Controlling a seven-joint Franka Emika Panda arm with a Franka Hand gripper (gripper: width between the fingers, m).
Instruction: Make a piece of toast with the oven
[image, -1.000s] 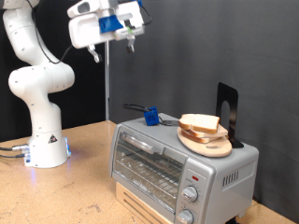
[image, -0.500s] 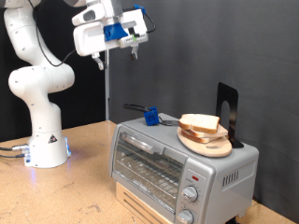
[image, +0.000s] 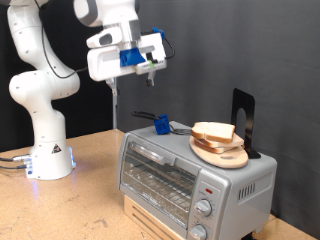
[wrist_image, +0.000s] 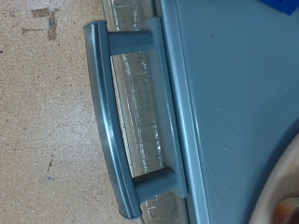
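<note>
A wooden table (image: 95, 205) stands before a dark backdrop. The gripper (image: 150, 70) hangs high in the air, well above the oven's (image: 195, 175) left end; its fingers are apart, and nothing shows between them. The oven door is closed. The toast (image: 213, 132) lies on a wooden board (image: 222, 154) atop the oven.

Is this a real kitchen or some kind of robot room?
Probably a robot lab, not a kitchen. A white robot arm is bolted to a bare wooden table, black curtains hang behind, and a small silver toaster oven carries a stack of pale slices of bread.
</note>
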